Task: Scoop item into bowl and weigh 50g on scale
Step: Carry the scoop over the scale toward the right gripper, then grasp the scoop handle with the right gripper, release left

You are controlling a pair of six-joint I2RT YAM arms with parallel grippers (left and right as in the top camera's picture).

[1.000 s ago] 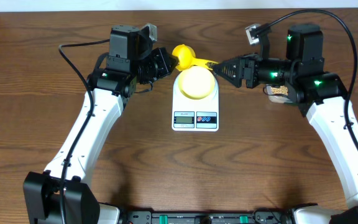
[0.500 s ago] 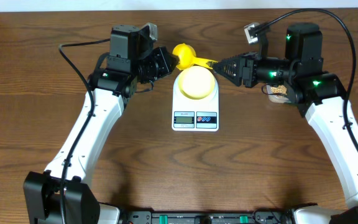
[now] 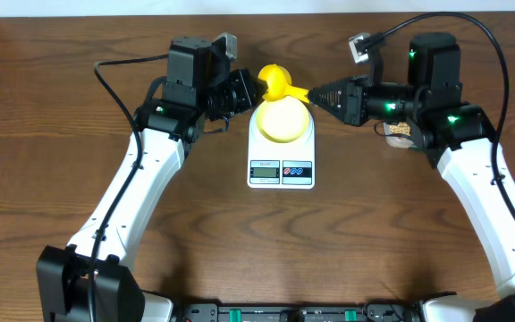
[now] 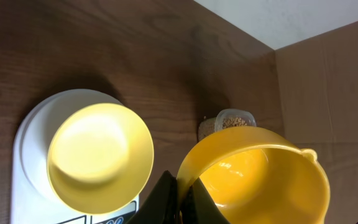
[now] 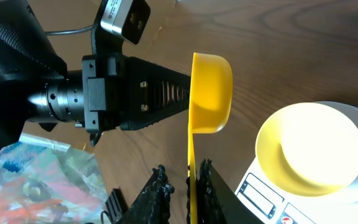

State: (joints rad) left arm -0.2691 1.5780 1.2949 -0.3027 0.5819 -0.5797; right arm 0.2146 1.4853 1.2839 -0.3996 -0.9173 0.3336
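The yellow scoop (image 3: 276, 81) hangs over the table behind the white scale (image 3: 281, 168). My left gripper (image 3: 254, 89) is shut on its cup rim, which is pinched between the black fingers (image 4: 166, 199) in the left wrist view. The scoop's thin handle (image 5: 191, 180) lies between the jaws of my right gripper (image 5: 182, 168). It rests against one finger (image 5: 207, 186), with a gap to the other. The pale-yellow bowl (image 3: 282, 120) stands on the scale and holds nothing. Tan beans (image 4: 232, 120) fill a clear tub beyond the scoop cup (image 4: 253, 177).
The clear tub (image 3: 401, 132) sits half hidden under my right arm at the right. A crumpled colourful plastic bag (image 5: 30, 177) lies far off, beyond my left arm. The left arm's body (image 5: 73, 99) fills the upper left of the right wrist view.
My left arm has carried the scoop a little to the right, towards the right gripper. The right jaws have narrowed around the handle.
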